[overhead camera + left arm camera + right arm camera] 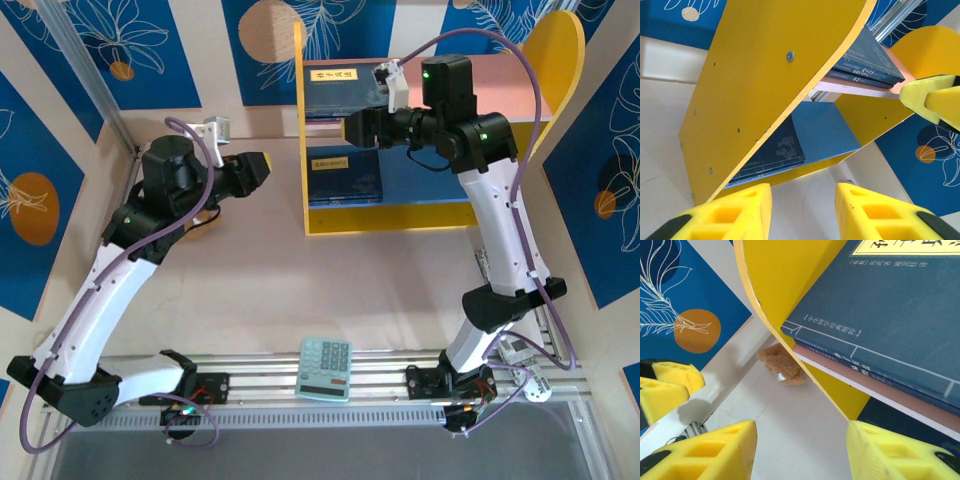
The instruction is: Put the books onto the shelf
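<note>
Your left gripper (802, 215) sits closest to its wrist camera. Its yellow fingers stand apart with bare table (805, 197) between them, so it is open and holds nothing. From above, you find the left gripper (258, 168) hanging left of the shelf (303, 150), apart from it and pointing at the flat yellow side panel (755, 85).

Your right gripper (802, 455) is open and empty too, with its fingers spread over the table. From above, the right gripper (352, 128) is at the shelf's left end, level with the pink board (500, 90). It is just beside the stack lying there, and you cannot tell whether it touches.

You have books (342, 88) lying flat on the pink board at its left end, against the side panel. The right wrist camera shows you at least two navy books (880, 325) one upon the other, with a yellow label on the top cover. At least two more books lie flat on the blue board (430, 185) below, also at the left end.

You can see the calculator (325, 368) at the table's near edge between the arm bases, well apart from the shelf. A small brown lump (782, 365) lies on the table near the foot of the side panel.
</note>
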